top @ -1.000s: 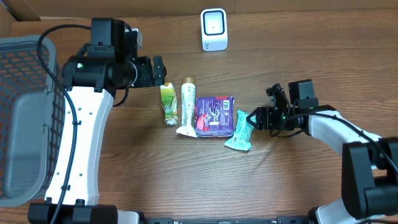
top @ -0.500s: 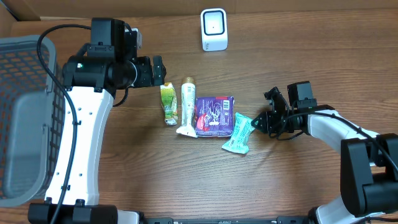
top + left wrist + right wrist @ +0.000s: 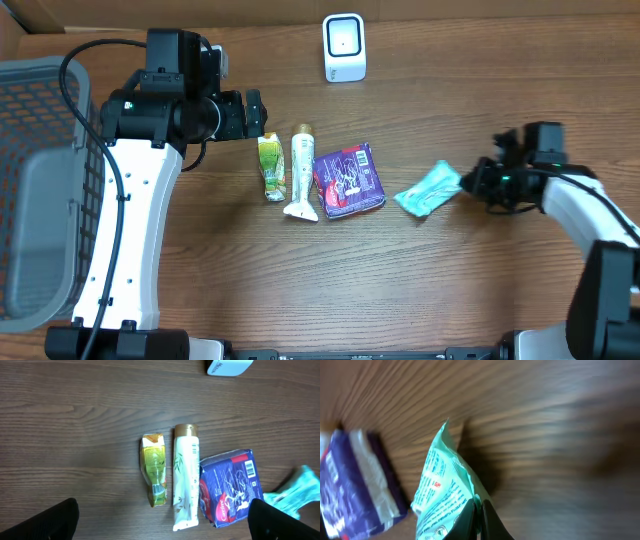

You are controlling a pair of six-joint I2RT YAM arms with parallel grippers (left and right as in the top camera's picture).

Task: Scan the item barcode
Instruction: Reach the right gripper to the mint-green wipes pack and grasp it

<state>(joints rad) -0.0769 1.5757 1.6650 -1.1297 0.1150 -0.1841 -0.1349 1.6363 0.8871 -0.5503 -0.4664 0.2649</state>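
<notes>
On the right side of the table (image 3: 300, 290), overhead view: right gripper (image 3: 470, 184) is clamped on one end of the teal packet (image 3: 428, 190). The packet is just right of the purple packet, well apart from the white tube (image 3: 302, 170) and green pouch (image 3: 271, 166); cannot tell if it is lifted. White scanner (image 3: 344, 47) at far edge, grey basket (image 3: 40, 110) far left. Left gripper (image 3: 258, 114) hovers near the green pouch. Left wrist view: its fingers (image 3: 50, 520) are spread wide with nothing held; pouch, tube and purple packet lie side by side, teal packet at right edge. Right wrist view: fingers (image 3: 487, 522) pinched shut on the teal packet's edge, purple packet blurred at left.
</notes>
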